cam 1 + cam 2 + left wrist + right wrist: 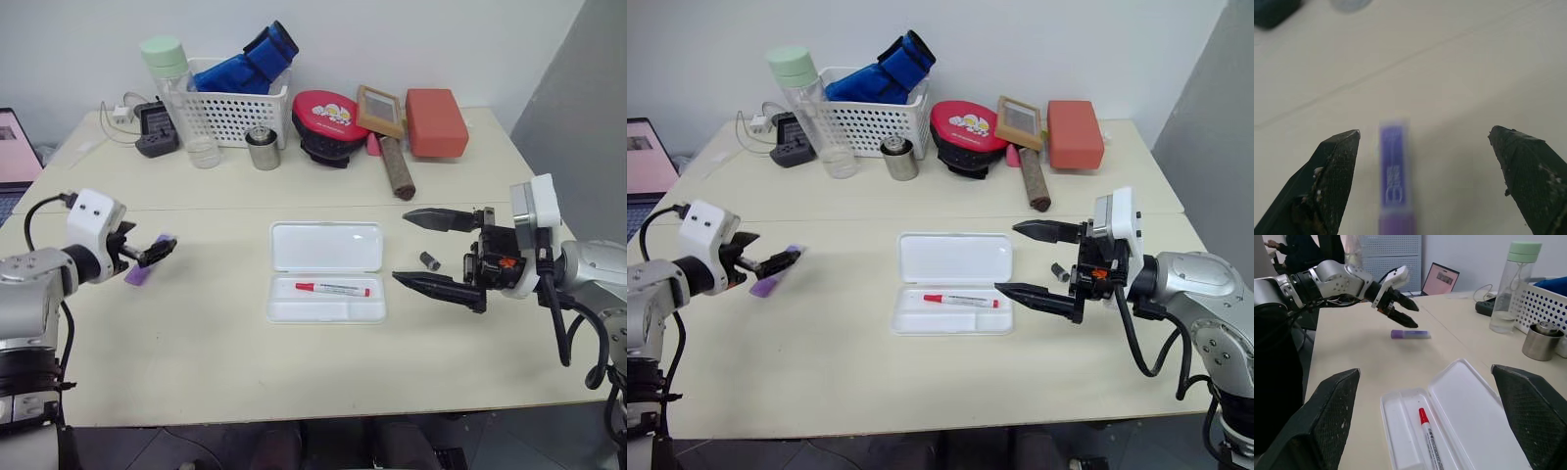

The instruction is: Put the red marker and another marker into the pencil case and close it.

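The white pencil case [326, 247] lies open in the middle of the table. The red marker [333, 289] rests in its near half. Another marker [139, 272], short and purple, lies flat on the table at the left. My left gripper [157, 252] hovers just over it, open, and the marker [1393, 181] shows between the spread fingers without touching them. To the right of the case, my right gripper [401, 246] is open and empty, pointing toward the case. The right wrist view shows the case [1464, 391], the red marker [1431, 438], the purple marker [1410, 334] and the left gripper [1417, 317].
A tiny dark cylinder [429, 260] lies on the table, seen between the open fingers of my right gripper. Along the back stand a white lattice basket [235, 116], a clear bottle [181, 98], a metal tin [263, 149], a red pouch [328, 117], a brush [397, 162] and an orange box [436, 122]. A laptop [15, 147] sits far left.
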